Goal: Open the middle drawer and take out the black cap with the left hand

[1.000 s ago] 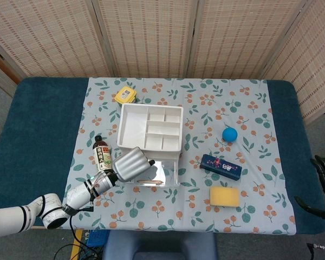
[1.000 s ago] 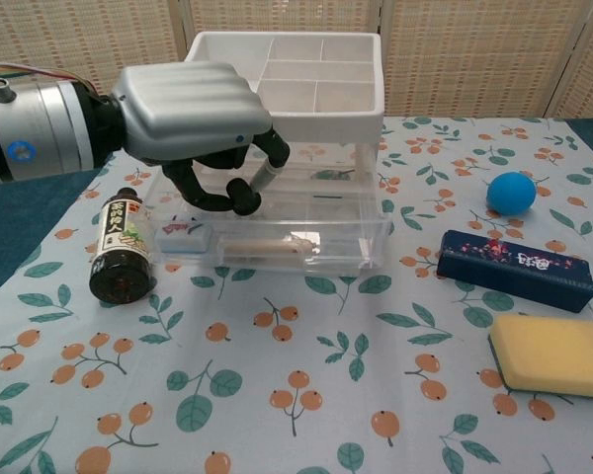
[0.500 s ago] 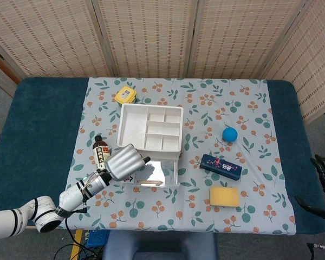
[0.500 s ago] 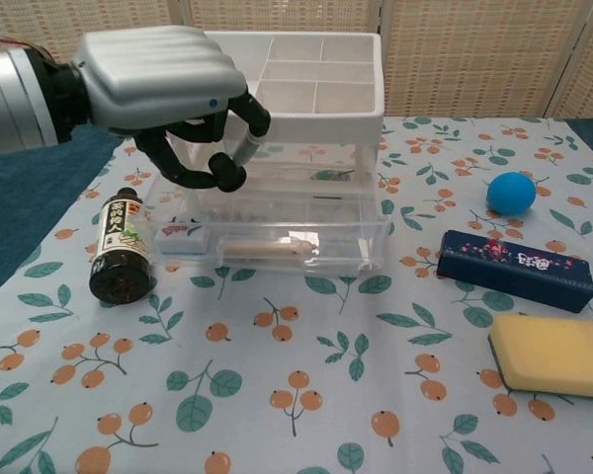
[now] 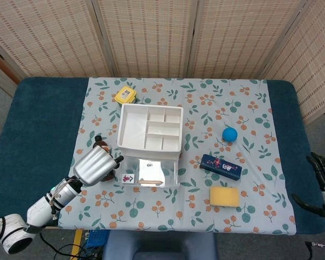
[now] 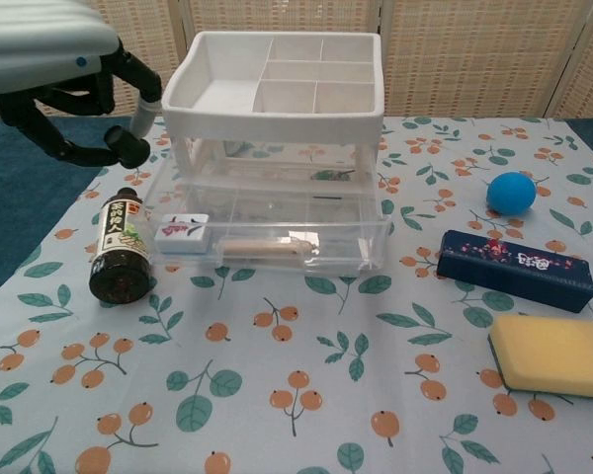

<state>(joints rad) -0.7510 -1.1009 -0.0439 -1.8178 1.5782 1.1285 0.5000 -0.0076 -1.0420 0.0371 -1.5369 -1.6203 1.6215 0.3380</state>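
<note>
The white drawer unit (image 5: 150,127) (image 6: 277,99) stands mid-table with a compartment tray on top. A clear drawer (image 5: 149,174) (image 6: 277,242) is pulled out at its front, holding a small printed tile (image 6: 181,227) and a wooden stick (image 6: 262,247). A small dark item (image 6: 325,176) shows through the clear plastic above; I cannot tell whether it is the black cap. My left hand (image 5: 95,165) (image 6: 54,59) hovers left of the unit, apart from it, fingers curled in and holding nothing. My right hand (image 5: 320,176) sits at the table's right edge, fingers spread.
A dark sauce bottle (image 6: 119,247) (image 5: 99,142) stands just left of the drawer, below my left hand. A blue ball (image 5: 229,134), a dark blue case (image 5: 221,166) and a yellow sponge (image 5: 225,196) lie to the right. A yellow box (image 5: 125,95) sits behind the unit.
My left hand has drawn back to the left and away from the drawer front, uncovering the tile. The drawer stays pulled out. My right hand has barely moved.
</note>
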